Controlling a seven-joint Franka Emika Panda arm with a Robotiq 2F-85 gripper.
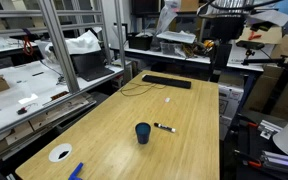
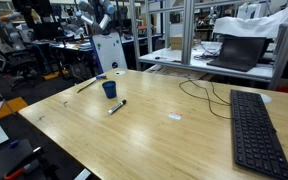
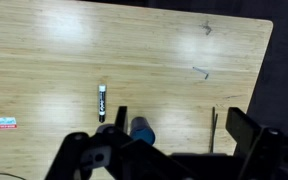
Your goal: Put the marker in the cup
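Observation:
The dark navy cup (image 1: 143,132) stands upright on the wooden table, and it also shows in both the exterior view (image 2: 109,89) and the wrist view (image 3: 142,130). The black marker (image 1: 165,127) with a pale end lies flat on the table next to the cup, a short gap apart, and it shows too in the exterior view (image 2: 116,106) and the wrist view (image 3: 101,102). My gripper (image 3: 179,132) is open and empty, high above the table. The cup and the marker are well below and away from the jaws.
A black keyboard (image 1: 167,81) with its cable lies at the far end of the table (image 1: 184,150). A flat white ring disc (image 1: 60,153) and a bright-blue flat object (image 1: 76,171) lie near a corner. A thin dark stick (image 3: 213,130) and a small label (image 3: 6,122) lie on the wood.

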